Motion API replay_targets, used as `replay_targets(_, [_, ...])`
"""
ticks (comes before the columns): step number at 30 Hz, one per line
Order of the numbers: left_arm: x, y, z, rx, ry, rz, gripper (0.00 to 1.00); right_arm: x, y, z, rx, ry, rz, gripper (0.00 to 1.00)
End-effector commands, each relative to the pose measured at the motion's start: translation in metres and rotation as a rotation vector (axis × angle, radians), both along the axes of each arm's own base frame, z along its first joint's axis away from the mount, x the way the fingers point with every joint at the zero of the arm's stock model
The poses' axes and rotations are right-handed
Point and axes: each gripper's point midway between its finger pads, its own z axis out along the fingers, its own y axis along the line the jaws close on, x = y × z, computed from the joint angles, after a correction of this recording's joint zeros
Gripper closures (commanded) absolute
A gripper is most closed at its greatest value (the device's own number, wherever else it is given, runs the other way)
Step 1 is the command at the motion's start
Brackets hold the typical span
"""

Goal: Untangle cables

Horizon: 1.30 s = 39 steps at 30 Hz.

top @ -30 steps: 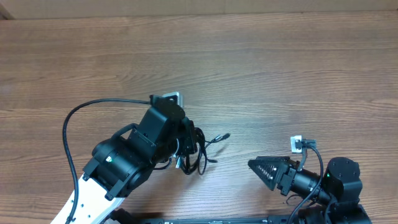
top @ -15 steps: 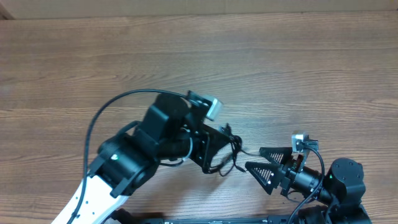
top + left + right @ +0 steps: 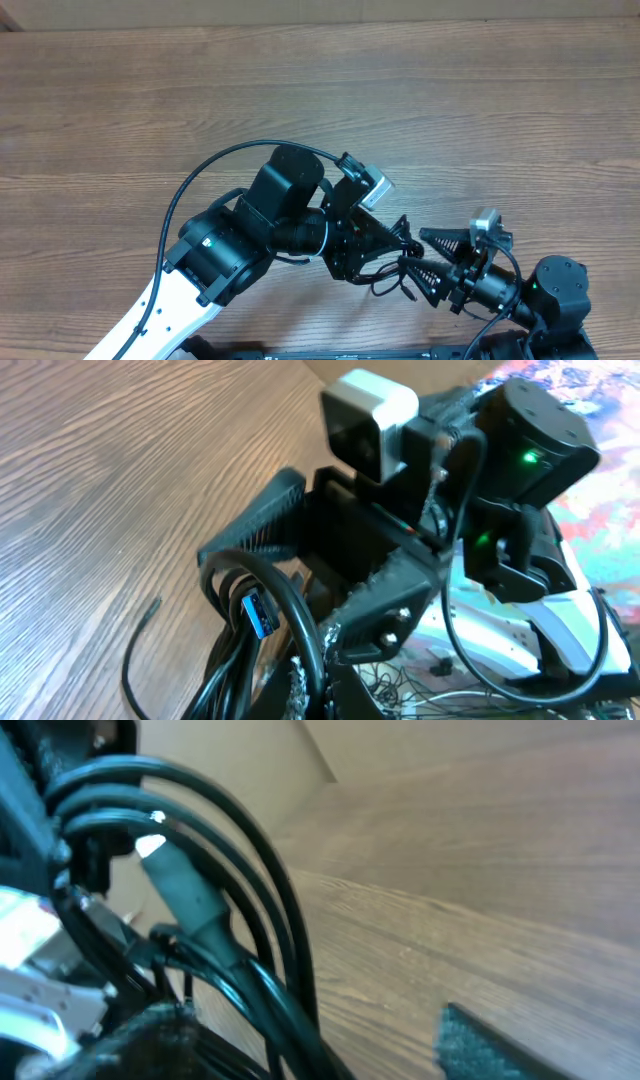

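Observation:
The cables (image 3: 388, 287) are a bundle of thin black cords, lifted high over the wooden table (image 3: 480, 110). My left gripper (image 3: 388, 248) is shut on the bundle; one loop runs between its taped fingers (image 3: 300, 682), and a blue USB plug (image 3: 262, 612) sticks out beside them. My right gripper (image 3: 424, 262) faces left, its two fingers spread on either side of the bundle's right end. In the right wrist view the cables (image 3: 262, 890) cross the gap close to the left finger, well away from the right pad (image 3: 490, 1045). The jaws stand apart, so nothing is clamped.
The left arm's thicker black cable (image 3: 200, 180) arcs over the table left of the wrist. The right arm's base (image 3: 555, 292) sits at the front right corner. The table's front edge lies just below both grippers.
The left arm swung right and carried the cable bundle over to the right gripper. The right gripper opened, and its fingers now straddle the bundle's end.

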Motion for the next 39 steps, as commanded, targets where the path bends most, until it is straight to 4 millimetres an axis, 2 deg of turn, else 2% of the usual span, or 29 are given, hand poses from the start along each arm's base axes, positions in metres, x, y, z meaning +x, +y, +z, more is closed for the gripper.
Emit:
replay_targets(1, [-0.008, -0.003, 0.013, -0.050, -0.042, -0.063, 0.96, -0.008, 0.004, 0.006, 0.000, -0.034, 0.050, 0.44])
replay_targets(4, [-0.007, -0.004, 0.016, -0.061, -0.054, -0.063, 0.96, -0.013, 0.006, 0.003, 0.003, -0.010, 0.070, 0.63])
replay_targets(11, [0.001, -0.004, 0.015, -0.051, -0.069, -0.026, 0.95, -0.034, 0.016, 0.005, 0.041, 0.019, 0.200, 0.96])
replay_targets(14, [0.012, -0.001, 0.009, -0.015, -0.037, 0.059, 0.95, -0.040, 0.018, 0.006, 0.056, 0.034, 0.237, 0.96])
replay_targets(16, [0.019, 0.001, 0.006, 0.003, -0.007, 0.120, 0.93, -0.036, 0.017, 0.005, 0.070, 0.078, 0.202, 0.96])
replay_targets(18, [0.023, 0.002, 0.005, 0.010, 0.011, 0.155, 0.66, -0.026, 0.012, 0.001, 0.093, 0.154, 0.120, 0.96])
replay_targets(21, [0.030, 0.005, 0.003, 0.021, 0.060, 0.229, 0.47, -0.004, -0.001, -0.006, 0.146, 0.294, -0.067, 0.96])
replay_targets(24, [0.041, 0.010, -0.002, 0.046, 0.080, 0.316, 0.19, 0.008, -0.011, -0.011, 0.201, 0.389, -0.187, 0.96])
replay_targets(27, [0.050, 0.021, -0.015, 0.103, 0.123, 0.423, 0.10, 0.011, -0.014, -0.012, 0.236, 0.437, -0.226, 0.96])
replay_targets(29, [0.054, 0.031, -0.026, 0.152, 0.166, 0.506, 0.09, 0.013, -0.016, -0.013, 0.258, 0.470, -0.253, 0.96])
replay_targets(31, [0.056, 0.041, -0.036, 0.198, 0.206, 0.571, 0.24, 0.015, -0.017, -0.013, 0.277, 0.493, -0.271, 0.96])
replay_targets(34, [0.056, 0.050, -0.045, 0.245, 0.224, 0.618, 0.34, 0.015, -0.017, -0.013, 0.284, 0.503, -0.273, 0.96])
replay_targets(39, [0.059, 0.058, -0.052, 0.284, 0.212, 0.658, 0.33, 0.014, -0.016, -0.013, 0.347, 0.588, -0.285, 0.96])
